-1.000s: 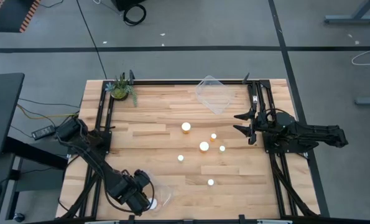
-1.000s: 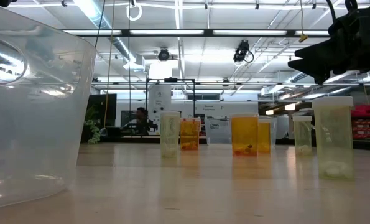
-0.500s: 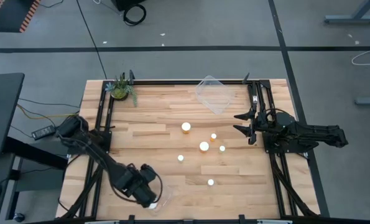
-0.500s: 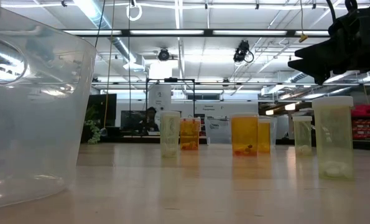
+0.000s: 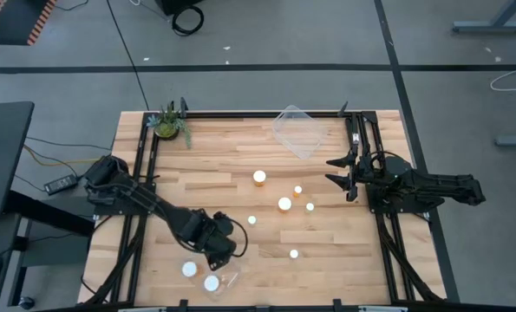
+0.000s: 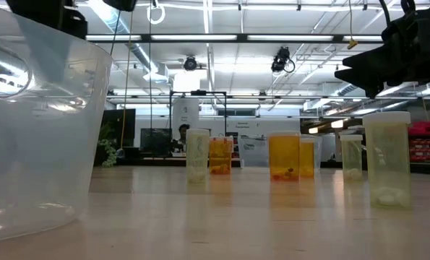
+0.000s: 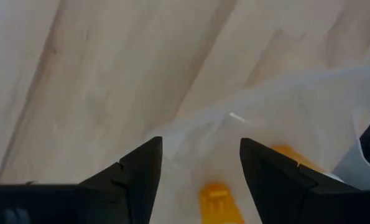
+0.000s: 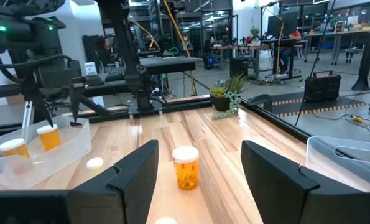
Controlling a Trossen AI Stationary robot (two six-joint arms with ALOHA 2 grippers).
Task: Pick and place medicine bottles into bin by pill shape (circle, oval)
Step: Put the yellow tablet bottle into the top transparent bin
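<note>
Two white-capped bottles lie in the clear bin at the table's near left. My left gripper hangs open and empty over that bin's far edge; its wrist view looks down through the clear wall onto the orange bottles. Several more bottles stand on their bases mid-table, among them a wide one, another wide one and a narrow one. My right gripper waits open at the table's right, facing them.
A second clear bin stands at the table's far edge. A green potted plant stands at the far left corner. Black frame rails run along the left and right sides. Bare wood lies between the mid-table bottles and the near bin.
My left gripper has gone from over the near bin toward the table's right and far edges, leaving the bin. A second white-capped bottle now shows in the bin where the gripper stood. My right arm has kept still.
</note>
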